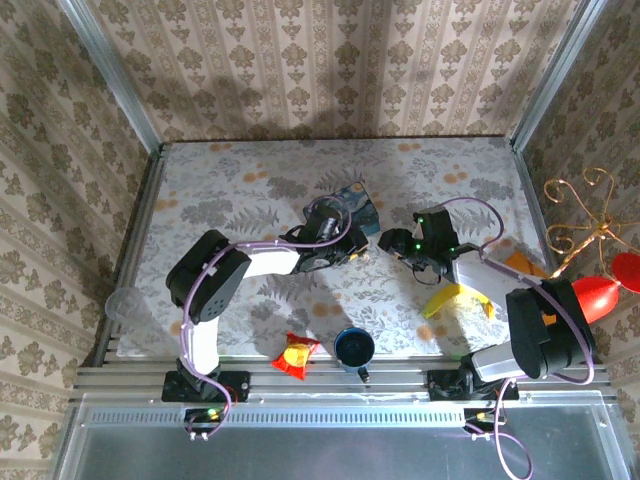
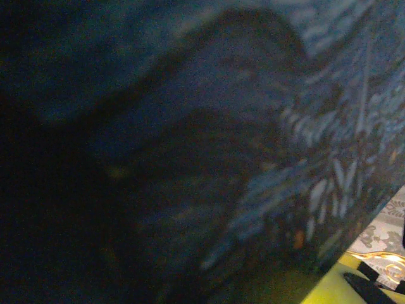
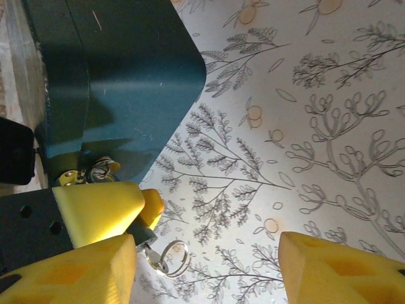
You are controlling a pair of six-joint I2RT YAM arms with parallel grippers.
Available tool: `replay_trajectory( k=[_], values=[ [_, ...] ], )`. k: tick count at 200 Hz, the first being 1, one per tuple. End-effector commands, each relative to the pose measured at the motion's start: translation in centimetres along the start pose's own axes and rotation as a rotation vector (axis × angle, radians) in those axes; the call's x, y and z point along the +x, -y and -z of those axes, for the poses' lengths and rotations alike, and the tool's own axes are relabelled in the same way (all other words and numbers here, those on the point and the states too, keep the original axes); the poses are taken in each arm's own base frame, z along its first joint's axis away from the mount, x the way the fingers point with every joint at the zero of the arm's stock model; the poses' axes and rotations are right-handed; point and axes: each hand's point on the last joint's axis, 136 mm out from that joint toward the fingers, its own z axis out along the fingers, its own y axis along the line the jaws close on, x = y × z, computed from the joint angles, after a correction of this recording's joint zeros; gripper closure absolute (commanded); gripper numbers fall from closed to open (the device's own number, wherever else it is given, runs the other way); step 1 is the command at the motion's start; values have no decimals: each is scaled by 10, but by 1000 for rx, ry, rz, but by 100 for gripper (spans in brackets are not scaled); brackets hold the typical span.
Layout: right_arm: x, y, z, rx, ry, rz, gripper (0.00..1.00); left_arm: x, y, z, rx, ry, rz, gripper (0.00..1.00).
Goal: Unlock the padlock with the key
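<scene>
Right fingers [image 3: 335, 269] gape empty just beside the blue tin [image 3: 126, 69], while the left fingers [image 2: 326, 291] grip something; key-grasping step, seemingly: next, pinch the key [image 3: 150, 218] by the tin's padlock [image 3: 95, 170].

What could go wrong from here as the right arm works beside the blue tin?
The right gripper has its jaws open, with the key ring hugging one finger, not centred; closing now may nudge it away rather than grip it. The left arm's yellow fingertip and the blue tin crowd that same side, so the arms could bump and shift the tin.
</scene>
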Motion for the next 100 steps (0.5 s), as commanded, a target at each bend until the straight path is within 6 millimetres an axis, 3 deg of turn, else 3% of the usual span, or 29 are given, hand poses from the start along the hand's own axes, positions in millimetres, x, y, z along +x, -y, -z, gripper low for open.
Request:
replay_trajectory(
  k=[1,53,76,100],
  values=[
    [-4,0,11,35,32,52,39,34,-65,-10,-194,-140,142,87],
    [-6,-16,10,-5,5,109,43,35,-66,-15,-213,-154,132,79],
    [-5,-13,0,-1,-15,108,42,35,-68,-17,-218,-156,134,78],
    [-10,-17,-3,-6,-7,131,41,35,-73,-19,-229,-159,142,70]
  ],
)
